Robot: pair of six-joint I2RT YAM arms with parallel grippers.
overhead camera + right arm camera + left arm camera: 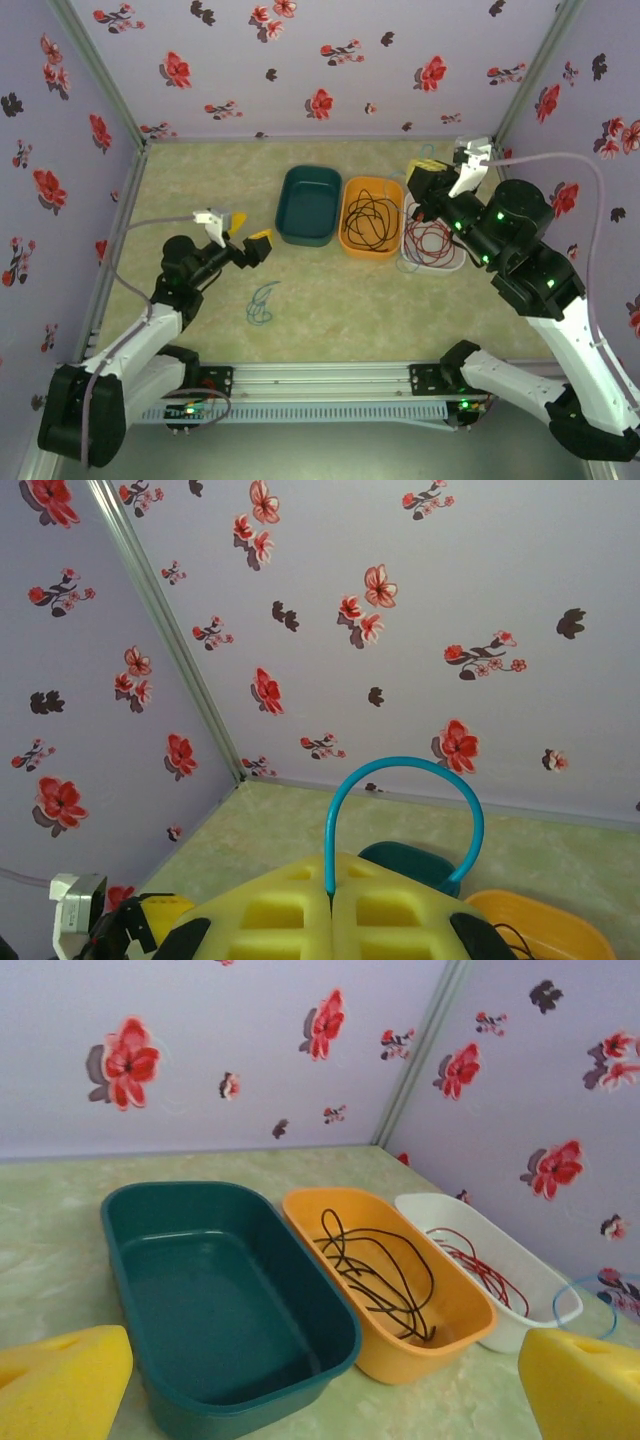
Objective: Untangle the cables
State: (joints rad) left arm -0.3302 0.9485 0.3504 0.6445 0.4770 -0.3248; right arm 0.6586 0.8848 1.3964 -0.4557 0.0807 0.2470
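On the table's far half: you have three oblong, round-cornered plastic trays side by side: one dark green tray [308,205], one orange tray [410,1360], one white tray [505,1335].
Black cable: one thin black wire [368,220] lies in loose, overlapping loops inside the orange tray.
Red cable: one thin red wire [430,240] is coiled in the white tray.
Teal cables: you can count two pieces. One thin blue-teal wire [261,303] sits in a small loose coil on the mottled pale-green tabletop [200,180], in front of the dark green tray. One smooth blue-teal loop [410,763] arches up out of the right fingers.
Left gripper: your left gripper [250,235] has its blocky yellow fingers spread wide with nothing between them, near the dark green tray.
Right gripper: your right gripper [332,895] has its yellow, recessed fingers pressed together, pinching the blue-teal loop, near the white tray's far end.
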